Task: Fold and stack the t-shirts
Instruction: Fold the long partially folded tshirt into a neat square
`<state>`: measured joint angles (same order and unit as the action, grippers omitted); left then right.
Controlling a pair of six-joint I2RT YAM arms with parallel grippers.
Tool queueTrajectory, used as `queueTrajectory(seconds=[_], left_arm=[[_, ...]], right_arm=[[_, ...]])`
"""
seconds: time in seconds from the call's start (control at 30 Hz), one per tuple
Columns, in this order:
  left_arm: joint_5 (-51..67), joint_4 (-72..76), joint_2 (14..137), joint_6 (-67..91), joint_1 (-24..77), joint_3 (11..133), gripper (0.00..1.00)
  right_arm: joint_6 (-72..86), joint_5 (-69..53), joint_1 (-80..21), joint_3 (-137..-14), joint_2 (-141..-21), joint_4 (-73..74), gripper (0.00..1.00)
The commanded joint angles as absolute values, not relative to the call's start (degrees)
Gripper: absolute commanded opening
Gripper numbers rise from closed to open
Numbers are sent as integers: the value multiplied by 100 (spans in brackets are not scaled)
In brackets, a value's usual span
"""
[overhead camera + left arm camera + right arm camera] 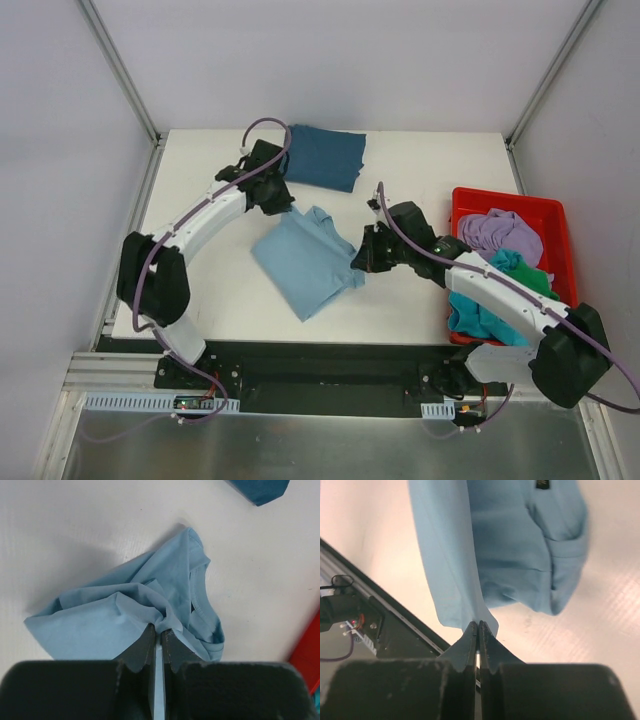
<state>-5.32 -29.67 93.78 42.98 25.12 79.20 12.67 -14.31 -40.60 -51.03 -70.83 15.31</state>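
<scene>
A light sky-blue t-shirt (305,262) lies partly folded at the table's middle. My left gripper (283,203) is shut on its upper corner; in the left wrist view the cloth (150,600) bunches between the closed jaws of the left gripper (161,629). My right gripper (362,258) is shut on the shirt's right edge; the right wrist view shows the right gripper (479,624) pinching a hanging edge of the shirt (510,550). A folded dark teal-blue t-shirt (323,156) lies at the back, and its corner shows in the left wrist view (260,489).
A red plastic bin (508,212) at the right holds lilac (500,235), green (525,272) and turquoise (480,315) shirts. Its red edge shows in the left wrist view (307,650). The table's near edge and black rail (380,625) show in the right wrist view.
</scene>
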Motion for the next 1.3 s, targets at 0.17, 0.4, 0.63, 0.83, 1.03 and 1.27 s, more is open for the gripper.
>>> queueTrajectory(seconds=[0.17,0.4,0.63,0.83,1.03,1.27], left_arm=[[-115,-2654,10651,4043,2487,8824,0],[368,-2654,11416,3701,2487,9324,28],[931,-2663,11067,3270,2487,9247,99],[1475,-2576,10398,3129,2496,8921,99],[2311,-2321,10862,3120,2540,9008,99],[2119,-2127,12075,3164,2540,9921,99]], right_arm=[[1090,-976,-3507,-4930,-7645,1890,3],[1239,-292,-3340,-4974,-8208,1722,24],[967,202,-3349,-5396,-8069,2320,96],[1098,-1498,-3480,-4976,-7392,1471,96],[1520,-2136,-3867,-5000,-7909,739,96],[1670,-1521,-3736,-5247,-8866,869,96]])
